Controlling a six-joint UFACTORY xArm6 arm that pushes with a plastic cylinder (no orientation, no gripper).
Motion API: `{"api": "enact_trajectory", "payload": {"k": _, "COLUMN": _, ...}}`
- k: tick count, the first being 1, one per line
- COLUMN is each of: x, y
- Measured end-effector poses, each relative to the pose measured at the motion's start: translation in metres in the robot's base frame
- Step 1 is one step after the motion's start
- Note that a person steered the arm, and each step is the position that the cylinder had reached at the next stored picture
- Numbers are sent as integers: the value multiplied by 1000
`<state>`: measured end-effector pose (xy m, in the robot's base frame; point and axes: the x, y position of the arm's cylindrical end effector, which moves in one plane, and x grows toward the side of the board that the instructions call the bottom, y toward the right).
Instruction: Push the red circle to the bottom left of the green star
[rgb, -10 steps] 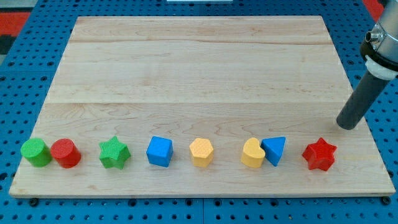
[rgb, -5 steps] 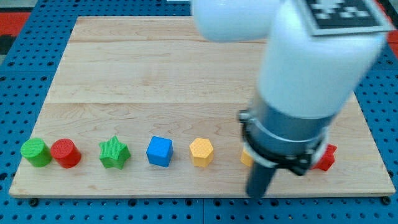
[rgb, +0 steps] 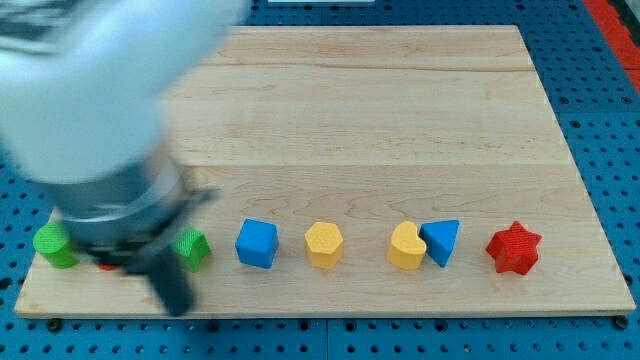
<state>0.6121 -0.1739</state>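
Observation:
The arm covers the view's left and is blurred. My tip (rgb: 178, 306) is moving near the board's bottom edge, just below the green star (rgb: 193, 246), of which only the right part shows. The red circle (rgb: 106, 266) is almost wholly hidden behind the arm; only a red sliver shows at its lower edge. The green cylinder (rgb: 50, 247) shows partly at the far left, left of the red circle.
Along the bottom row to the right stand a blue cube (rgb: 256, 243), a yellow hexagon (rgb: 324, 245), a yellow heart (rgb: 406, 247) touching a blue triangle (rgb: 441, 241), and a red star (rgb: 514, 249). The wooden board (rgb: 350, 110) sits on a blue pegboard.
The arm has swept from the view's right across the bottom to the left. My tip has moved from beside the red star to below the green star. No block has visibly moved.

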Motion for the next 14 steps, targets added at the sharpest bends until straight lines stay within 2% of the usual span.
{"api": "enact_trajectory", "payload": {"k": 1, "x": -24, "y": -63}}
{"api": "enact_trajectory", "payload": {"k": 2, "x": -82, "y": -67}}
{"api": "enact_trajectory", "payload": {"k": 3, "x": -89, "y": -59}}
{"api": "enact_trajectory", "payload": {"k": 4, "x": -59, "y": -49}}
{"api": "enact_trajectory", "payload": {"k": 5, "x": -24, "y": -80}}
{"api": "enact_trajectory", "payload": {"k": 6, "x": -64, "y": -83}}
{"api": "enact_trajectory", "payload": {"k": 7, "x": -122, "y": -51}}
{"api": "enact_trajectory", "payload": {"k": 8, "x": -133, "y": 3}}
{"api": "enact_trajectory", "payload": {"k": 9, "x": -97, "y": -4}}
{"api": "enact_trajectory", "payload": {"k": 10, "x": -95, "y": 10}}
{"api": "enact_trajectory", "payload": {"k": 11, "x": -114, "y": 12}}
{"api": "enact_trajectory", "payload": {"k": 12, "x": -113, "y": -5}}
{"api": "enact_trajectory", "payload": {"k": 13, "x": -65, "y": -37}}
{"api": "enact_trajectory", "payload": {"k": 14, "x": -43, "y": -76}}
